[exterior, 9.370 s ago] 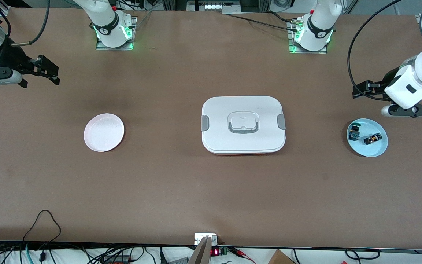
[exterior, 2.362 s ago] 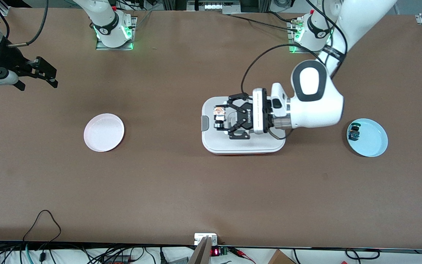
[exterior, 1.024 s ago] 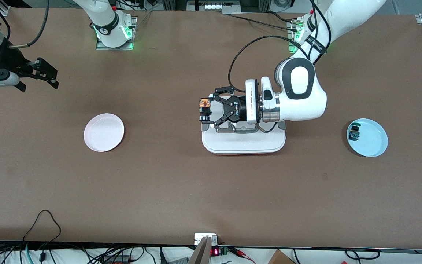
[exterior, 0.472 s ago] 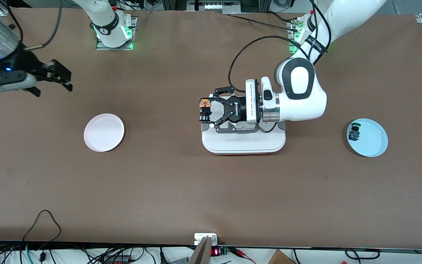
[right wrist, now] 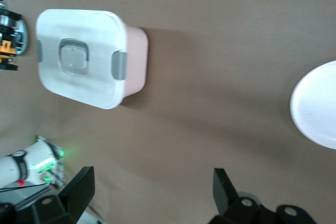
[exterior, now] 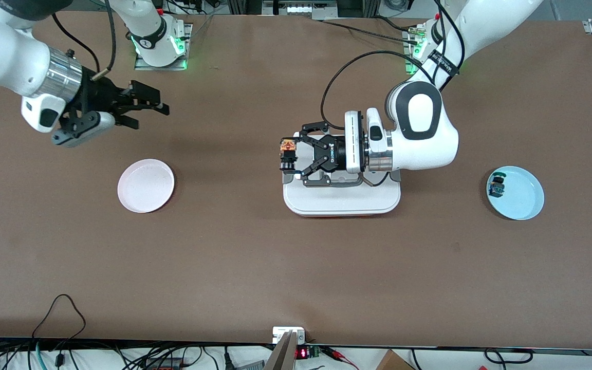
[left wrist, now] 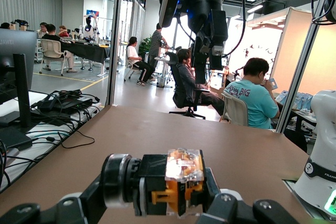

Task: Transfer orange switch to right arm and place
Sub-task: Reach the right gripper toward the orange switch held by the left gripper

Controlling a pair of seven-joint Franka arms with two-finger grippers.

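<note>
The orange switch (exterior: pixel 287 153), a small black block with an orange face, hangs in the air in my left gripper (exterior: pixel 289 156), which is shut on it. It is over the end of the white lidded box (exterior: pixel 342 199) that faces the right arm. In the left wrist view the switch (left wrist: pixel 182 181) fills the space between the dark fingers (left wrist: pixel 231 211). My right gripper (exterior: pixel 151 105) is open and holds nothing, above bare table close to the pale pink plate (exterior: pixel 146 185). Its two fingers (right wrist: pixel 79 186) stand wide apart in the right wrist view, where the switch (right wrist: pixel 9 41) shows at the edge.
A light blue plate (exterior: pixel 523 199) at the left arm's end of the table holds a small black part with a blue-green top (exterior: pixel 496 187). The white box (right wrist: pixel 84 56) has grey clasps and a handle in its lid. Cables run along the table's near edge.
My right arm has swung in from the table's end toward the middle, its gripper still open. The left arm has moved from beside the blue plate to over the white box with the switch.
</note>
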